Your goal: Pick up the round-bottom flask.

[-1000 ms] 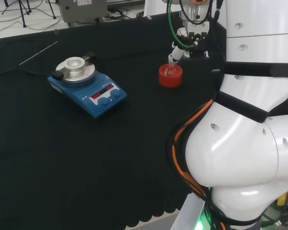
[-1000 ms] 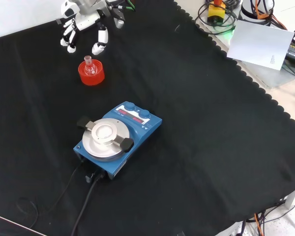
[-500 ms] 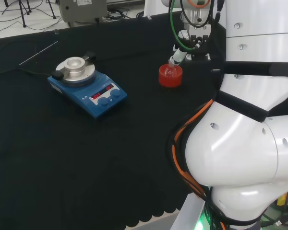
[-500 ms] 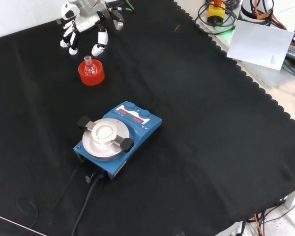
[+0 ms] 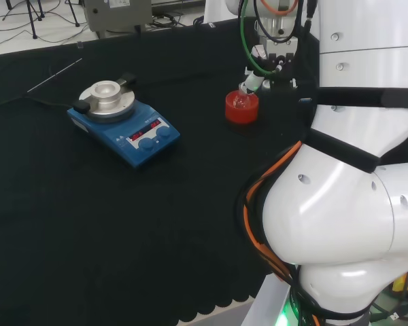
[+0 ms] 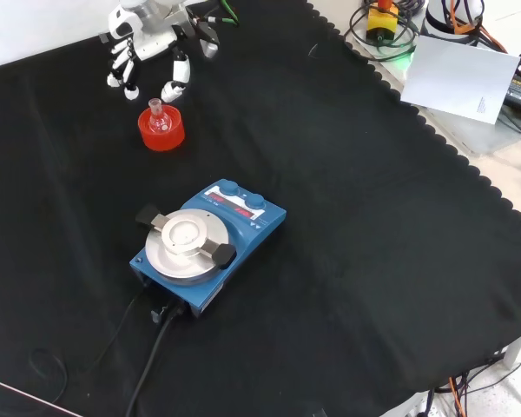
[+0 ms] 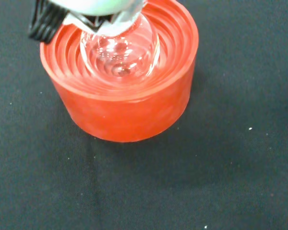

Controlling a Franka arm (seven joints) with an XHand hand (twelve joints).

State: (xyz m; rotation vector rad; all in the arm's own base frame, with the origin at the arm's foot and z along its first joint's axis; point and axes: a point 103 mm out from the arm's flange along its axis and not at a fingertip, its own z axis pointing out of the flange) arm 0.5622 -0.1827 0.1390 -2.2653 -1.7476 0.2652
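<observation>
The round-bottom flask point(image 7: 120, 50) is seated in the hollow of a red ribbed stand point(image 7: 122, 103), neck upward; its curved base could not be kept upright on flat cloth, so the ring is judged to be there for that purpose. In the front view, flask and stand are placed near the upper left of the black cloth point(image 6: 356, 261), with the hand point(image 6: 148, 35) hung just beyond them, fingers pointing down and spread in a relaxed way, nothing grasped. One fingertip point(image 5: 255, 80) is seen in the head view close by the flask neck; whether contact is made cannot be told. The pickup is judged not yet begun.

A blue hotplate stirrer point(image 6: 204, 248) is set well apart, nearer the front camera, with its cable led off toward the cloth's near edge. Bare cloth lies all round the stand, so room for closing on the neck and lifting straight up appears ample. The cloth's scalloped border is far off to the right in the front view. The stand is loose and could be dragged or lifted with the flask.
</observation>
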